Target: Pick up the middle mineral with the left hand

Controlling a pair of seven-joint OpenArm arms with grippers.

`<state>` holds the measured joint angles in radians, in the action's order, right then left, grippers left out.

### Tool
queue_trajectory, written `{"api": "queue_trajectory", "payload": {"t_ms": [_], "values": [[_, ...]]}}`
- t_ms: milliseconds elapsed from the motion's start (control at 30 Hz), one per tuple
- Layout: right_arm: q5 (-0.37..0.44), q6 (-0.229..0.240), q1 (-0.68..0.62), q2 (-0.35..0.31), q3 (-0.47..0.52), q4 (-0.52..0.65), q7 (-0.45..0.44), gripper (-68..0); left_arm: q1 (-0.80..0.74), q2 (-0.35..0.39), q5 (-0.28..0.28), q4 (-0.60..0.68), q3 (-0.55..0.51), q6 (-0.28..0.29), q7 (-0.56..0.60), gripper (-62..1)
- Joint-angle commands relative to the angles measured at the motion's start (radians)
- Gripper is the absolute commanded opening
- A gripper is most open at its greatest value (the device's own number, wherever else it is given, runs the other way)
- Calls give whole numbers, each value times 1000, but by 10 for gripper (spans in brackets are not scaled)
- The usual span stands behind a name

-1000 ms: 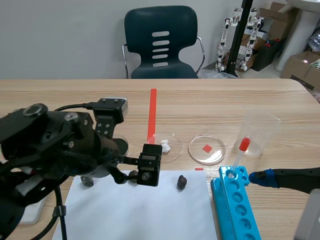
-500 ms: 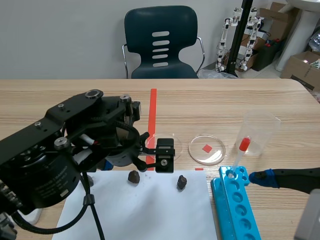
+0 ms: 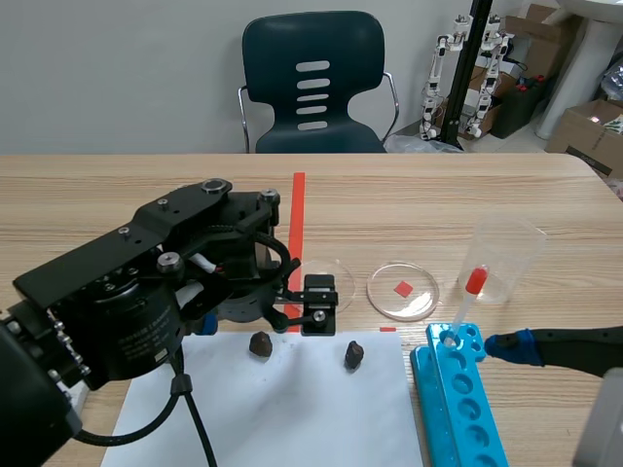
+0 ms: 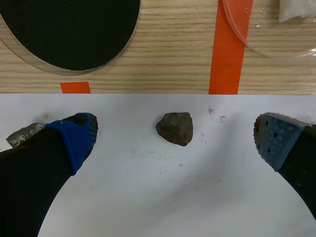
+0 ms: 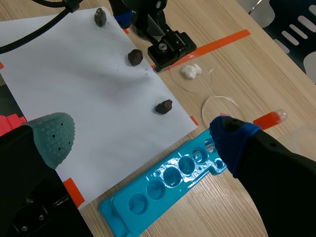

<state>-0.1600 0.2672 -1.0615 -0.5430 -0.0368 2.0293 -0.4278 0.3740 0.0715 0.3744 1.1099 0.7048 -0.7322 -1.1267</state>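
Left pincer point(image 4: 176, 140): wide open, holding nothing; it hangs over the white paper point(image 4: 163, 197), one blue-padded finger on each side of the middle mineral point(image 4: 175, 128), neither one touching it.
Middle mineral: a small brown lump lying on the paper near its far edge; in the scene view it sits just below the left arm's wrist block; well apart from both pads.
Other minerals: a grey mineral point(image 4: 22, 134) shows just beside the left finger; a dark mineral point(image 3: 354, 354) lies on the paper toward the blue rack point(image 3: 462, 399).
Right pincer point(image 5: 140, 138): spread wide, nothing in it; raised over the right side of the tabletop point(image 3: 438, 195), close to the rack.
Beyond the paper: a dish with a white bit point(image 3: 326, 285); a dish with a red square point(image 3: 402, 290); a clear cup point(image 3: 506, 258); a red-capped dropper point(image 3: 465, 297) standing in the rack.
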Motion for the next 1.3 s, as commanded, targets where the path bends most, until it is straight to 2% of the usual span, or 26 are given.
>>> {"api": "queue_trajectory", "payload": {"t_ms": [0, 267, 933, 1267], "values": [[10, -5, 0, 0, 3, 27, -15, -106, 11, -15, -2, 10, 3, -6, -10, 14], [10, -5, 0, 0, 3, 27, -15, -106, 14, -27, -2, -37, 3, 3, -23, 14], [10, -5, 0, 0, 3, 27, -15, -106, 23, -27, -2, -39, 26, 21, -23, 14], [10, -5, 0, 0, 3, 27, -15, -106, 31, -43, -2, -82, 26, 40, -18, 14]]}}
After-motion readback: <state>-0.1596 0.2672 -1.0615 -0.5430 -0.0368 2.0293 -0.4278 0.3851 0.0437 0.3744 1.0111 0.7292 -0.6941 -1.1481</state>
